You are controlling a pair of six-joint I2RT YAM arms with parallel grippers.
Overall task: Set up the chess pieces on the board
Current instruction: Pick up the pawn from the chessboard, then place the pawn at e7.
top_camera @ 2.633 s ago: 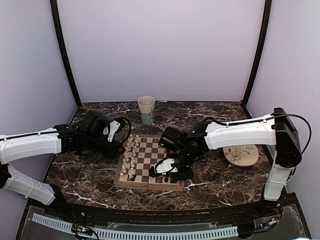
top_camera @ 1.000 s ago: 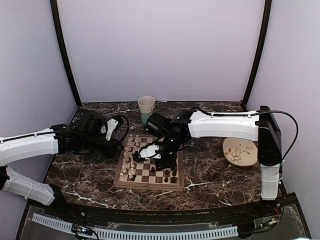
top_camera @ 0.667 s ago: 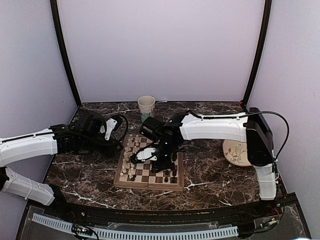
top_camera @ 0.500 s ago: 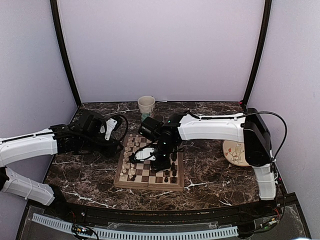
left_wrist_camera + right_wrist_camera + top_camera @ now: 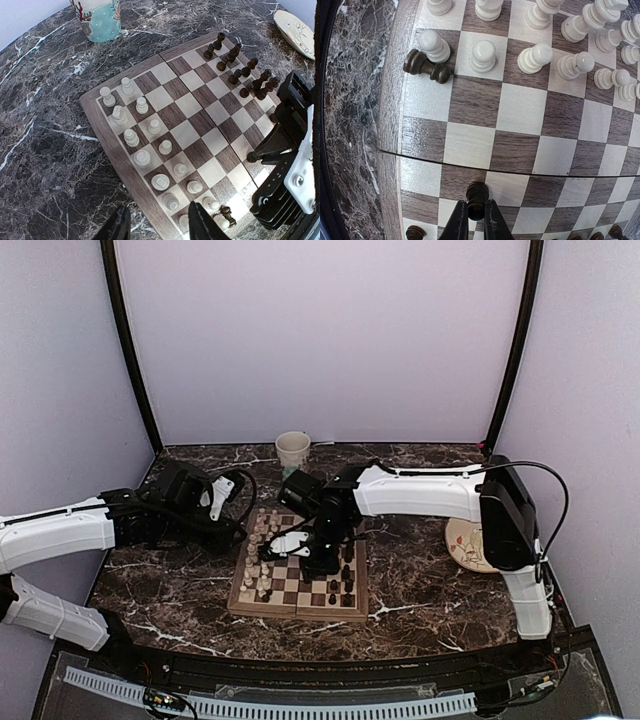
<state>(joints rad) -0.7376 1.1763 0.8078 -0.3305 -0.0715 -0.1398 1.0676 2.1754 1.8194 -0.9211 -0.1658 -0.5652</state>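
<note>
From above, the right arm point(image 5: 420, 490) hides the middle of the board point(image 5: 295, 594), the left wrist view crops the cup point(image 5: 97, 20) at 11 o'clock and the plate point(image 5: 297, 25) at 2 o'clock, and the right jaws hide the base of the dark pawn point(image 5: 477, 192).

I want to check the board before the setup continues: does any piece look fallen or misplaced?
Yes. One dark piece lies on its side at the edge of the board, right beside a white pawn, in the white pieces' rows. It is fallen and on the wrong side. The right fingers grip another dark pawn, upright.
</note>
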